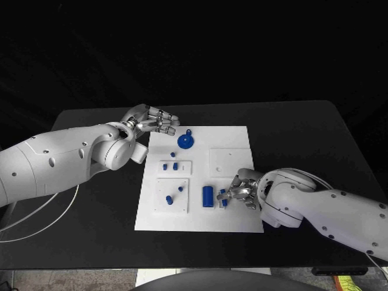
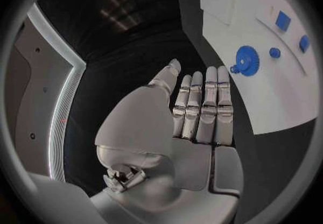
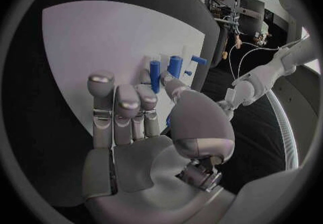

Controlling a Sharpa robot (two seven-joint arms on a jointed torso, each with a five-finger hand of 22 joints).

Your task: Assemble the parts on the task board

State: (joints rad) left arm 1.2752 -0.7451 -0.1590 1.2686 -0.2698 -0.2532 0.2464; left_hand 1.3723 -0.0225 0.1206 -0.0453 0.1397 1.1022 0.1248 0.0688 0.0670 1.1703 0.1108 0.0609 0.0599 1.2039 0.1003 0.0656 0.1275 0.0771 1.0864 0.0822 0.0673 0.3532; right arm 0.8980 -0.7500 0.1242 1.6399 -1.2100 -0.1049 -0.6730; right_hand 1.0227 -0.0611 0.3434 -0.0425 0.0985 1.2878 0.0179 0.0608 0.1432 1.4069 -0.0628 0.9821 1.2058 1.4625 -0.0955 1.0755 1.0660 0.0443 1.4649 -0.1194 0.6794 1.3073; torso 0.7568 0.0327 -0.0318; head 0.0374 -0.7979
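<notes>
Tabletop (image 1: 316, 133): matt black, smooth. Task board (image 1: 233, 136): matt white plate, looks like plastic, with raised white panels of the same finish. Blue gear (image 2: 247, 60): matt blue plastic, toothed rim. Blue cylinder (image 1: 208, 196) and small blue pegs (image 1: 174, 165): smooth blue plastic. Left hand (image 2: 195, 111) and right hand (image 3: 134, 121): silvery, satin-metallic segments, glossy fingertips. Arm shells (image 1: 45, 160): smooth white plastic, slight gloss.

left arm bent in from left, left hand (image 1: 152, 120) flat with fingers straight together, right hand (image 1: 239, 193) with fingers curled downward
</notes>
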